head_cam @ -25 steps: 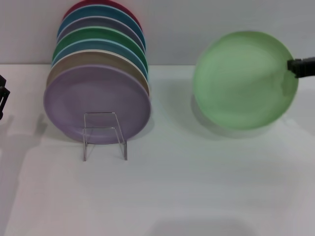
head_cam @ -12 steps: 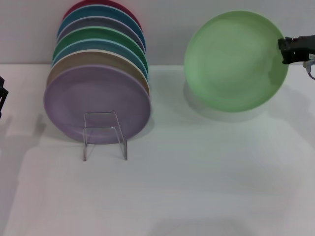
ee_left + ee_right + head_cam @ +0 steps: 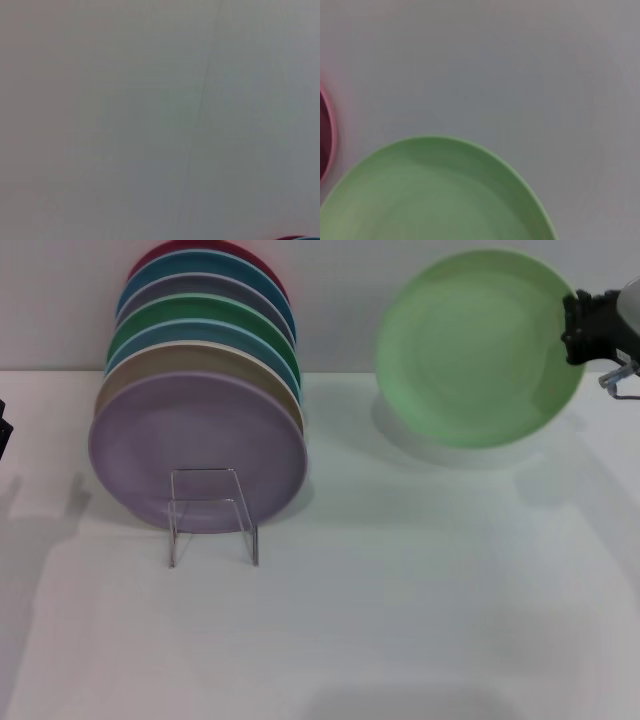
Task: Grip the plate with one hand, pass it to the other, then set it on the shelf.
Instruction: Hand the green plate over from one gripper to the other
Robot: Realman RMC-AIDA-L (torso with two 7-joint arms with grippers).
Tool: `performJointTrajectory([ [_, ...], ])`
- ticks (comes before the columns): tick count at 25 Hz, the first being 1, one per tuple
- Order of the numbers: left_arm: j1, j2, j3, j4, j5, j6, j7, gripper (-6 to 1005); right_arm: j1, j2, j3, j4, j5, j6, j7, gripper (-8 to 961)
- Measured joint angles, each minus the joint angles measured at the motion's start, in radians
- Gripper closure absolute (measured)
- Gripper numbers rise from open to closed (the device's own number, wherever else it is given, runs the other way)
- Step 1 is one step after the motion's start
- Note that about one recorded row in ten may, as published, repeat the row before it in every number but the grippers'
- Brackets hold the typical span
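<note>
the plate (image 3: 475,345) hung tilted in the air over the far right of the bench (image 3: 400,620), face toward the camera, its shadow on the white surface below. the right gripper (image 3: 578,328) was pinched onto its right rim, fingers closed on the edge. wide bare bench lay between it and the shelf (image 3: 212,512), which stood well apart on the left with its front legs free. seven plates leaned stacked in a row there, the lavender plate (image 3: 195,450) frontmost. the left gripper (image 3: 4,435) barely showed at the left edge; its fingers could not be made out. the right wrist view caught the plate's upper rim.
</note>
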Motion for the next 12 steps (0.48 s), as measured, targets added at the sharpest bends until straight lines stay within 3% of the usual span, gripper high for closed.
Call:
performJointTrajectory([
  [4, -0.002, 0.000, -0.001, 0.003, 0.000, 0.000, 0.000, 244, -0.037, 0.001, -0.079, -0.044, -0.004, -0.207, 0.000, 936],
  [5, -0.002, 0.000, -0.001, 0.003, 0.000, 0.000, 0.000, 244, -0.037, 0.001, -0.079, -0.044, -0.004, -0.207, 0.000, 936],
  [8, -0.002, 0.000, -0.001, 0.002, 0.000, 0.000, 0.000, 246, -0.048, 0.001, -0.121, -0.102, -0.004, -0.340, 0.002, 936],
  [9, -0.002, 0.000, -0.001, 0.002, 0.000, 0.000, 0.000, 246, -0.054, 0.001, -0.151, -0.153, -0.001, -0.445, 0.005, 936],
  [12, -0.003, 0.000, -0.001, 0.001, 0.000, 0.000, 0.000, 247, -0.056, 0.001, -0.179, -0.211, 0.003, -0.550, 0.018, 937],
])
